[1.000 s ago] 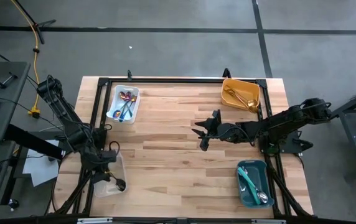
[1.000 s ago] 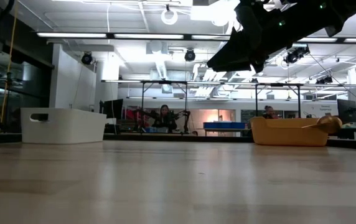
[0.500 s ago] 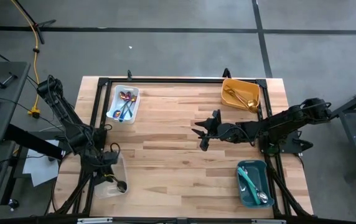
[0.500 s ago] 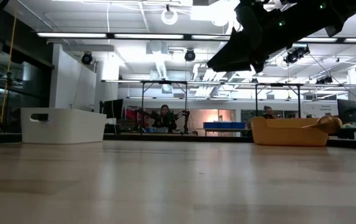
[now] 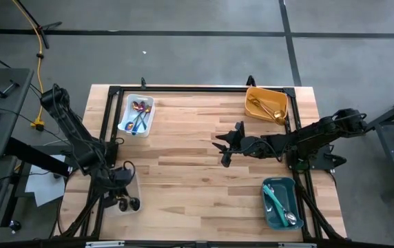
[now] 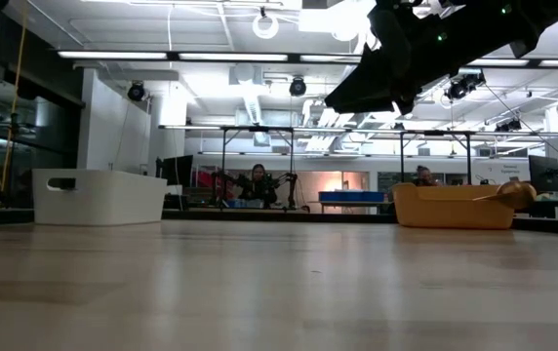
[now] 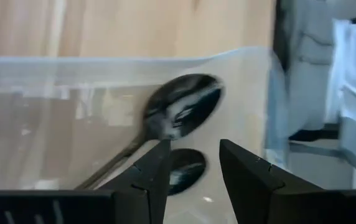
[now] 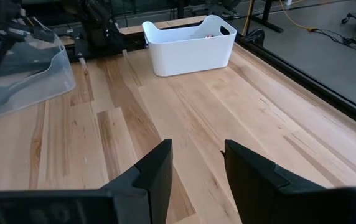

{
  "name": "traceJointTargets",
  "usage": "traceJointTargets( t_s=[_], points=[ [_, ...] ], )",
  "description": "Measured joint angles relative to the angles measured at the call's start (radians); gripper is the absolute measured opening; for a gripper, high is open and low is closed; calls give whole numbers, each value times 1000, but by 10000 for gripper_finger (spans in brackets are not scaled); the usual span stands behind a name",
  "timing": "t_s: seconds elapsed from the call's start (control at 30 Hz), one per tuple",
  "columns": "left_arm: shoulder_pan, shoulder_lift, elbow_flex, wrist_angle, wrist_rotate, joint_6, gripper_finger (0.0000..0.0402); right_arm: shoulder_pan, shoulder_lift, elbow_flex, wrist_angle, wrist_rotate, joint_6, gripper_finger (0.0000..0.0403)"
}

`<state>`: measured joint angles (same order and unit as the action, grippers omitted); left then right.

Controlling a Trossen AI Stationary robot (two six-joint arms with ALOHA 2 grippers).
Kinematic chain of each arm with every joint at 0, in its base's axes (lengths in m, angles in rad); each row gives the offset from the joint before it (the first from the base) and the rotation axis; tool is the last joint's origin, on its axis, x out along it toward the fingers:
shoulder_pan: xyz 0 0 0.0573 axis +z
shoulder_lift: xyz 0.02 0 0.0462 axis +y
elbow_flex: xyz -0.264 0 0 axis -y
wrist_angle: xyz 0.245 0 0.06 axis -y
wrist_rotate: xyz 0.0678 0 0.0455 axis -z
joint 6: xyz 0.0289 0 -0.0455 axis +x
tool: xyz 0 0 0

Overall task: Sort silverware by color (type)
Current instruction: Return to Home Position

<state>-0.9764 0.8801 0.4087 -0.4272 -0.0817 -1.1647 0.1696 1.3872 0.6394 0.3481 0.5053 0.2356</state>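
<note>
Sorting looks finished; the homing step seems in hand. The left hand point(image 7: 193, 149), narrowly parted and empty, hovers over the black spoons point(image 7: 181, 115) in the transparent bin point(image 7: 53, 68); the right hand point(image 8: 196, 155), likewise parted, hangs over the desk point(image 5: 183, 172). Next: lift clear, fold back

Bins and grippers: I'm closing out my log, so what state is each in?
white bin, holds rainbow spoons
yellow bin, holds gold utensils
teal bin, holds teal-handled utensils
transparent bin, holds black spoons
left gripper, fingers open, empty, at the transparent bin
right gripper, fingers open, empty, over mid-table
</note>
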Motion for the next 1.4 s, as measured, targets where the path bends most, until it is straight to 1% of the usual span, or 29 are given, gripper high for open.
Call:
traceJointTargets(
  t_s=[0.1,0.2,0.27,0.33,0.43,0.53,0.57,0.63,0.67,0.7,0.73,0.8,0.9,1.03,1.1,1.13,1.2,1.4],
  points=[
    [1,-26,38,-11,-6,23,131,0,0,0,4,0,0,140],
    [10,-51,83,-42,-48,66,131,0,0,0,12,0,-1,140],
    [28,-68,124,-64,-90,111,131,-1,0,0,15,0,-9,140],
    [50,-83,167,-76,-157,189,131,-5,0,0,17,0,-9,140],
    [87,-102,229,-73,-312,377,131,-16,0,0,20,0,-8,140],
    [131,-110,265,-4,-537,626,131,-29,0,0,23,0,-8,140],
    [151,-110,266,38,-588,717,131,-34,0,0,25,0,-8,140],
    [215,-109,265,112,-624,895,131,-41,0,0,29,0,-8,140],
    [256,-107,255,162,-617,959,131,-45,0,0,32,0,-8,140],
    [303,-104,235,228,-587,1014,131,-49,0,0,32,0,-8,140],
    [356,-103,207,295,-534,1056,131,-53,0,0,32,0,-9,140],
    [467,-100,128,441,-388,1106,131,-61,0,0,40,-2,-12,140],
    [636,-83,-22,698,-188,1123,131,-68,0,0,47,-24,-16,140],
    [823,-40,-207,1054,-44,1127,131,-72,0,0,75,-66,-51,140],
    [887,-22,-272,1218,9,1133,131,-71,0,0,90,-75,-71,140],
    [909,-15,-295,1280,34,1136,131,-71,0,0,97,-83,-82,140],
    [933,-8,-325,1369,49,1137,131,-71,0,0,115,-92,-106,140],
    [935,-8,-330,1396,47,1165,131,-71,0,0,181,-94,-147,140]
  ],
)
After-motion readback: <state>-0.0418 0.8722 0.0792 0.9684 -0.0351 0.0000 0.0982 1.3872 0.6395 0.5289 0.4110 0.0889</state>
